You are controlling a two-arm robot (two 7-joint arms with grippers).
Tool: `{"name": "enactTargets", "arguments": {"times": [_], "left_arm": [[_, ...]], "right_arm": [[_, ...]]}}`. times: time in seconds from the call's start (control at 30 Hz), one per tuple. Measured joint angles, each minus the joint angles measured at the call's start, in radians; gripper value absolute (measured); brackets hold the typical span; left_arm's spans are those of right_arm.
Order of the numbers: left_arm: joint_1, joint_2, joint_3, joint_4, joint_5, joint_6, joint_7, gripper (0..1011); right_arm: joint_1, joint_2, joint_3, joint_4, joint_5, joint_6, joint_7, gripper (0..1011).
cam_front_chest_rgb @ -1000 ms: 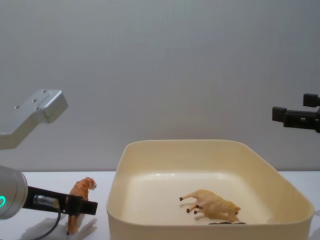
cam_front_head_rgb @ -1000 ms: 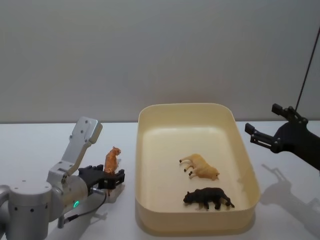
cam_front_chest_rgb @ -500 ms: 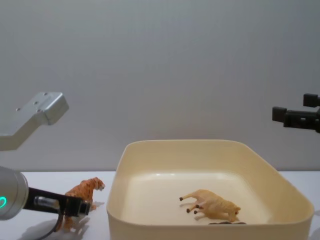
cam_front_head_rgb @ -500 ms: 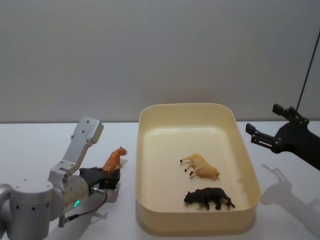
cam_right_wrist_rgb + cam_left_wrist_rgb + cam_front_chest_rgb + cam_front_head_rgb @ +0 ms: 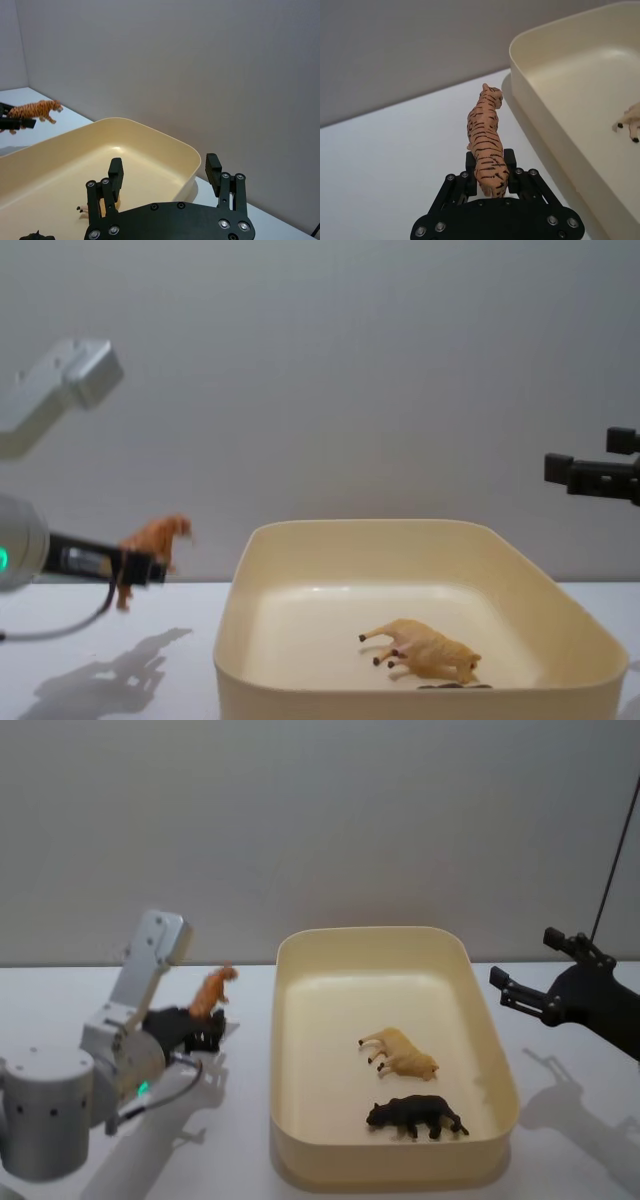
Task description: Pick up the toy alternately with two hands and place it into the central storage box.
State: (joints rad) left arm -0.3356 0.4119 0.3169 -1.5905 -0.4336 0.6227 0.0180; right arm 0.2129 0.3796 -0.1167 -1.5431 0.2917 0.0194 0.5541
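An orange striped tiger toy [image 5: 210,992] hangs in the air left of the central storage box [image 5: 390,935], a cream-yellow tub. My left gripper [image 5: 203,1032] is shut on the tiger's hindquarters. In the left wrist view the tiger [image 5: 486,142] sticks out past the gripper [image 5: 490,159] toward the box wall [image 5: 555,130]. From the chest, the tiger [image 5: 152,540] is raised well above the table, about level with the box rim [image 5: 370,527]. My right gripper [image 5: 522,957] hovers open and holds nothing, off the box's right side; its own view shows it [image 5: 165,167] above the box rim [image 5: 150,132].
Two toys lie on their sides in the box: a tan animal [image 5: 400,1054] in the middle and a black animal [image 5: 415,1116] nearer the front wall. The white table [image 5: 60,1010] extends left of the box. A plain grey wall stands behind.
My left gripper has lifted the tiger off the table, up and slightly back. The silver arm rose with it. The right arm has not moved.
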Motion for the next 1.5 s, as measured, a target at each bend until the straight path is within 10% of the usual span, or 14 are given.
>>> {"name": "enactTargets", "arguments": {"times": [0.53,1.5], "left_arm": [[-0.106,-0.008,-0.004,-0.026,0.122,0.033,-0.138,294],[-0.31,-0.062,0.084,0.166,0.36,0.081,-0.713,321]], "right_arm": [[0.0,0.0,0.0,0.0,0.0,0.0,0.0,1001],[0.0,0.0,0.0,0.0,0.0,0.0,0.0,1001]]}}
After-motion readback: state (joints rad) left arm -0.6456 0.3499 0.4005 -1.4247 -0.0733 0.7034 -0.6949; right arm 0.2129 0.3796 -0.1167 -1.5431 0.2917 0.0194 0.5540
